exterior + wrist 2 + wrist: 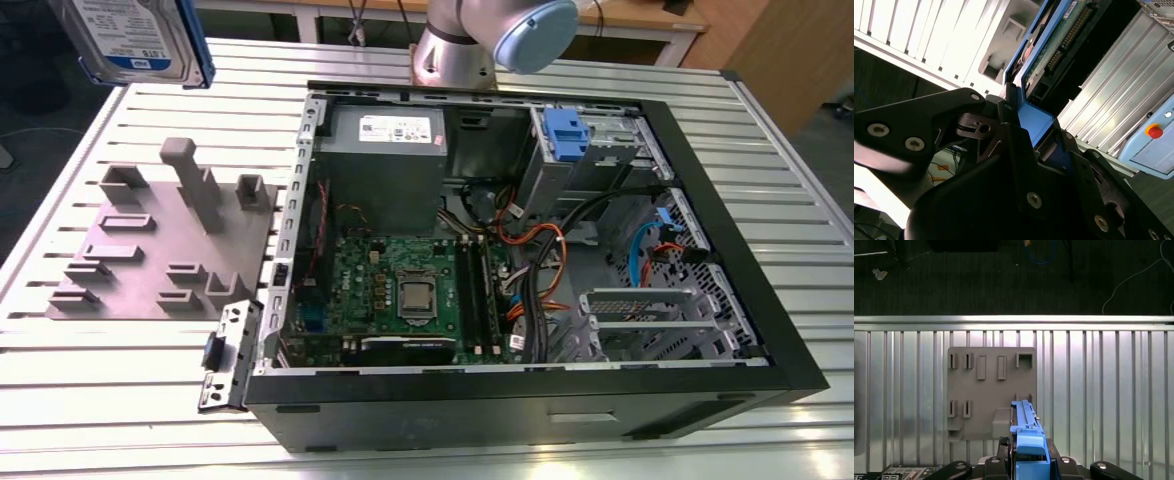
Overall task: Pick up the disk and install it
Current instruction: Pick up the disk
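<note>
The disk (134,35) is a silver hard drive with a white-and-blue label in a blue plastic bracket. It hangs in the air at the exterior view's upper left, above the table's far corner and the grey fixture plate (147,250). In both wrist views my gripper (1029,462) (1021,132) is shut on the blue bracket end of the disk (1026,432) (1054,45), with a black finger on each side. The disk's connector edge and circuit board face the second wrist camera. The fixture plate (991,390) lies directly below the disk.
An open black computer case (747,300) lies on the slatted metal table (120,400), showing a motherboard (400,290), a grey power supply (387,150), cables, and a drive bay with a blue latch (567,135). The arm's base (461,45) stands behind the case.
</note>
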Controlling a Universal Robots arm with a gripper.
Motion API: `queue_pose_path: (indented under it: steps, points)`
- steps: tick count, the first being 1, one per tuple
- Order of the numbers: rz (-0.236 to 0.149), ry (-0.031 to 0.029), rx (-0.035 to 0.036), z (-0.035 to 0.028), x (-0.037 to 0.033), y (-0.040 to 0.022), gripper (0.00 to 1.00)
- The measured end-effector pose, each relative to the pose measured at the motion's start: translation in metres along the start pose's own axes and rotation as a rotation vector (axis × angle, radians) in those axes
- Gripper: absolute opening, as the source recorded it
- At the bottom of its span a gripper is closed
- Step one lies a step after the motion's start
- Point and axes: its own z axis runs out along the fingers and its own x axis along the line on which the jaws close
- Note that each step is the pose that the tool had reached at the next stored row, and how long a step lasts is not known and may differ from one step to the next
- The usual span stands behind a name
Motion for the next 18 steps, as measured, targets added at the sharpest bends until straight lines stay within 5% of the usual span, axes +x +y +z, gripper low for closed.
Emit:
queue_pose_path:
  steps: [18]
  points:
    - [0.000, 0.0000, -0.0001, 0.0002, 0.0004, -0.0036, 0.36]
